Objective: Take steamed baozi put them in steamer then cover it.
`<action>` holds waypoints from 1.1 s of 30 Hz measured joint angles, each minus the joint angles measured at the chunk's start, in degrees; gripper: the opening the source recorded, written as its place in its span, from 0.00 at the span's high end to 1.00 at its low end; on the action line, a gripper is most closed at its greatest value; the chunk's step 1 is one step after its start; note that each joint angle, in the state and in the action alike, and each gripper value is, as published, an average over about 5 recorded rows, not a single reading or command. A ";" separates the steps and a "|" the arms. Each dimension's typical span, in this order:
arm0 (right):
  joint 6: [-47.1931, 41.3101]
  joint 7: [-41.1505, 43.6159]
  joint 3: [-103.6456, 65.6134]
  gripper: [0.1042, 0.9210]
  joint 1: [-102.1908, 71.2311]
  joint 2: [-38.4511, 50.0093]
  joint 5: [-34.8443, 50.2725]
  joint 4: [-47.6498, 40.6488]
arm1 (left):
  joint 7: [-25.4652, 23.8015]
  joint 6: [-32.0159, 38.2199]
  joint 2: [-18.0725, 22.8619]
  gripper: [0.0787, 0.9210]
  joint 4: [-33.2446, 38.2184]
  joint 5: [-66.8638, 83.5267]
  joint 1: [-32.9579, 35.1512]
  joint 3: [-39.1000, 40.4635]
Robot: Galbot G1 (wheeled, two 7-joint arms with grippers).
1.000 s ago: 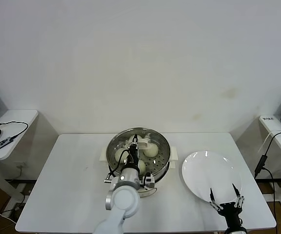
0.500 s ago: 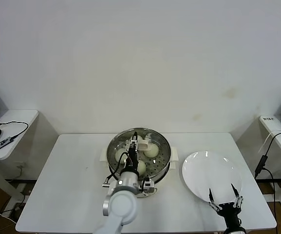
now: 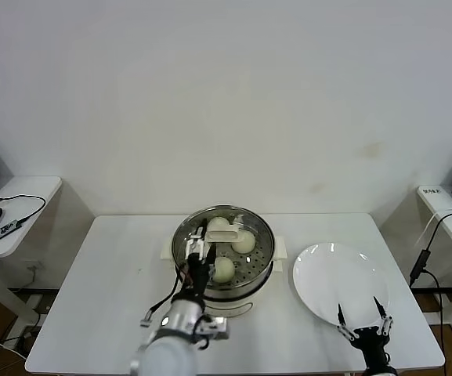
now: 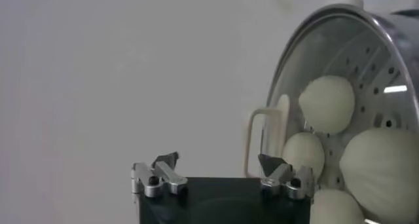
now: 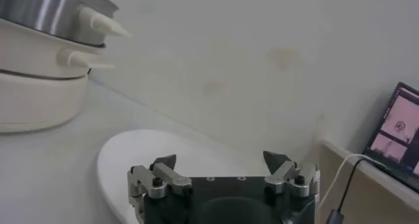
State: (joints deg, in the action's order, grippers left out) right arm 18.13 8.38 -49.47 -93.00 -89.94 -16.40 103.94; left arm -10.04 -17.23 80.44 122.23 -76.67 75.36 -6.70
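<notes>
A: Change: left gripper (image 3: 197,258) has drawn back off the cover (image 3: 222,235); fingers spread, empty. Cover sits on the steamer (image 3: 261,266), steamed baozi (image 3: 224,269) inside.

B: Risk: cover may sit askew and slip. Left wrist view alone shows its handle (image 4: 265,140). Right gripper (image 3: 364,319) spread beside the plate (image 3: 320,274).

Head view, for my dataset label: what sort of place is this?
Probably a lab or office test room, not a kitchen: bare white wall, a white table holding only the steamer and plate, side desks with laptops and cables.
</notes>
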 measured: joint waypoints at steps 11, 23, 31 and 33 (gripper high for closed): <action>-0.89 0.23 2.63 0.12 -1.93 2.63 4.72 1.56 | 12.24 9.18 -3.53 0.12 2.75 38.75 11.89 -12.11; -6.41 -1.49 7.21 0.12 -9.49 12.42 17.14 7.84 | 17.11 17.45 -3.74 0.12 1.81 74.57 20.97 -21.12; -8.69 -1.70 9.71 0.12 -12.84 15.62 22.42 10.99 | 16.38 19.70 -3.35 0.12 0.70 82.30 25.69 -24.60; -8.95 -1.78 10.35 0.12 -13.53 16.01 23.05 11.65 | 16.13 19.87 -3.35 0.12 0.67 83.25 26.54 -24.98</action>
State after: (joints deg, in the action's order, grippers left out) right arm 9.17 6.60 -39.12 -106.53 -73.93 6.66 115.59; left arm 6.09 2.64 77.09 122.90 6.59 101.90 -31.68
